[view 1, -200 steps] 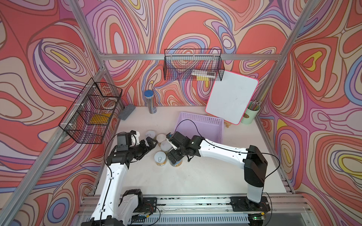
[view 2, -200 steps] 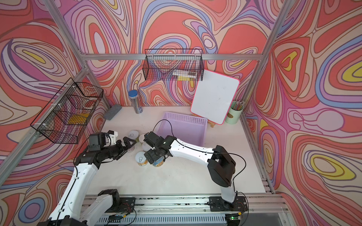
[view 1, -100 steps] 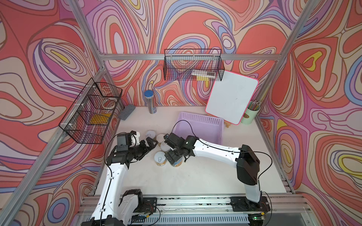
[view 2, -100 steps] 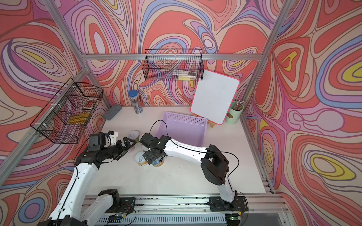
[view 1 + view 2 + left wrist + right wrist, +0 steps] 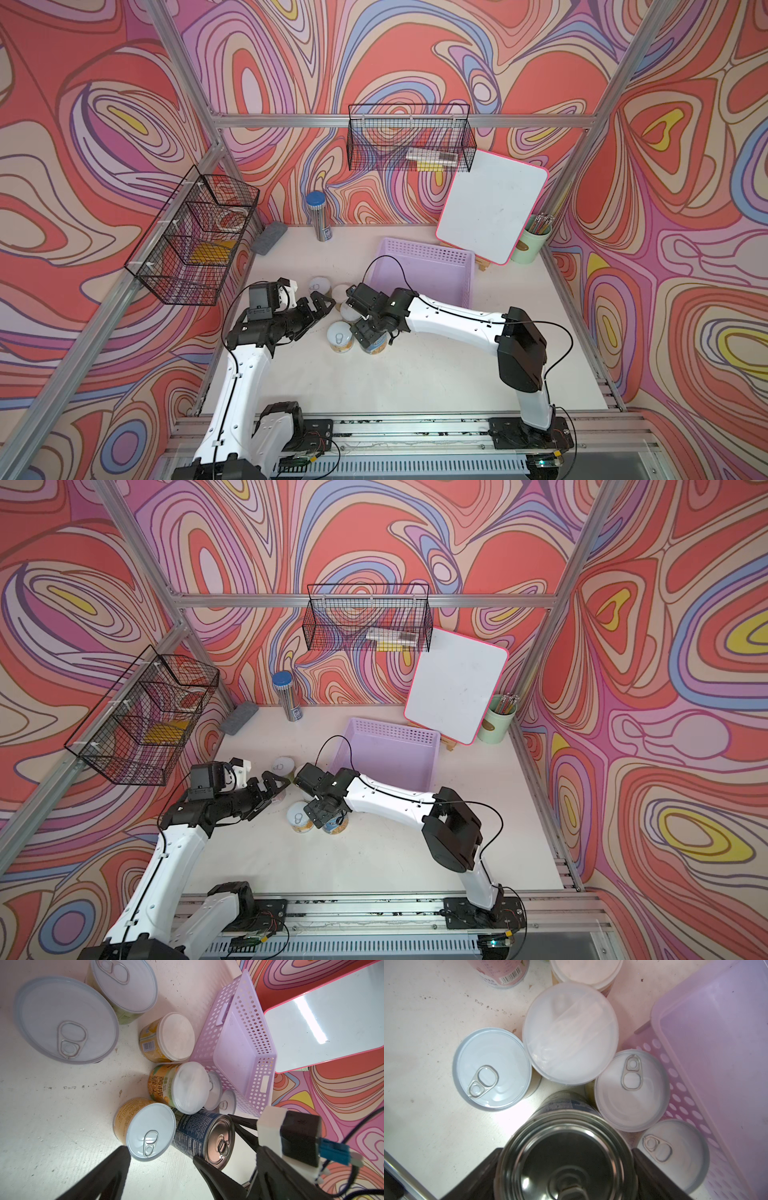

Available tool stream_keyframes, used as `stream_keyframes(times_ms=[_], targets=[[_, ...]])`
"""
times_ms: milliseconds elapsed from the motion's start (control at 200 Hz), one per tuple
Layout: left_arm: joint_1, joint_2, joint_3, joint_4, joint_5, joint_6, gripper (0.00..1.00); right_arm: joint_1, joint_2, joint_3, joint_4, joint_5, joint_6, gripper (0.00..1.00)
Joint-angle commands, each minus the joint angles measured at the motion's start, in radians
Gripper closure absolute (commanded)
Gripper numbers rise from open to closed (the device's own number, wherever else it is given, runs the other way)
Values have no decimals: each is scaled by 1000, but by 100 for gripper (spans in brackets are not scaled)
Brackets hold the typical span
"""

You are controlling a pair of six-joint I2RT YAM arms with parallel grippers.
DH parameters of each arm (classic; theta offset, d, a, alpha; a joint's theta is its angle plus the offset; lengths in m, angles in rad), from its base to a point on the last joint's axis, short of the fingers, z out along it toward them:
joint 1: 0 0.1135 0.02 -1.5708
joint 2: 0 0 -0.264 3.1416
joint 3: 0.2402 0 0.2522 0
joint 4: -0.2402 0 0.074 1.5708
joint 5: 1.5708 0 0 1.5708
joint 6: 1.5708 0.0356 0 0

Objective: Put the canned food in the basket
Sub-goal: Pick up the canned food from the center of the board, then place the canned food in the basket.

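Several tins of canned food stand clustered on the table just left of the empty lavender basket [image 5: 424, 253] [image 5: 395, 731] [image 5: 207, 1043] [image 5: 716, 1043]. My right gripper [image 5: 368, 334] [image 5: 328, 814] [image 5: 566, 1153] reaches down over the dark blue-label can [image 5: 376, 345] [image 5: 336, 825] [image 5: 203, 1136] [image 5: 566, 1159], with a finger pressed against each side of it. That can stands on the table. A yellow-label can [image 5: 340, 337] [image 5: 145, 1130] [image 5: 492, 1068] touches it. My left gripper [image 5: 326, 301] [image 5: 278, 781] [image 5: 160, 1157] hovers open and empty beside the cluster.
A pink-framed whiteboard [image 5: 492, 212] leans at the back right by a pale green pencil cup [image 5: 530, 245]. A clear pencil tube [image 5: 320, 218] and a grey eraser [image 5: 269, 237] sit at the back. Black wire baskets [image 5: 195, 241] hang on the walls.
My right gripper has come down and closed in from wide open onto the blue-label can. The left arm has not moved.
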Motion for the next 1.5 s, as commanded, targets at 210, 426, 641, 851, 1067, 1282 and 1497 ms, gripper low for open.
stream_keyframes(times_ms=[210,426,641,851,1067,1282,1497], targets=[[8,-7,1,2,-14,47,1,12,-23,-1,3,6,7,38],[-14,-15,19,-5,-32,61,1,12,-112,-40,49,-23,10,46],[-109,-4,55,-9,-102,74,1,12,-198,-73,72,-31,13,51],[-177,-9,63,27,-126,68,1,12,-271,-83,54,-3,10,54],[-257,0,88,58,-152,78,1,10,-328,-59,13,70,-12,56],[-362,34,115,84,-201,88,1,7,-359,-32,-32,138,-32,58],[-410,54,121,125,-213,86,1,-20,-391,-24,-60,153,-33,58]])
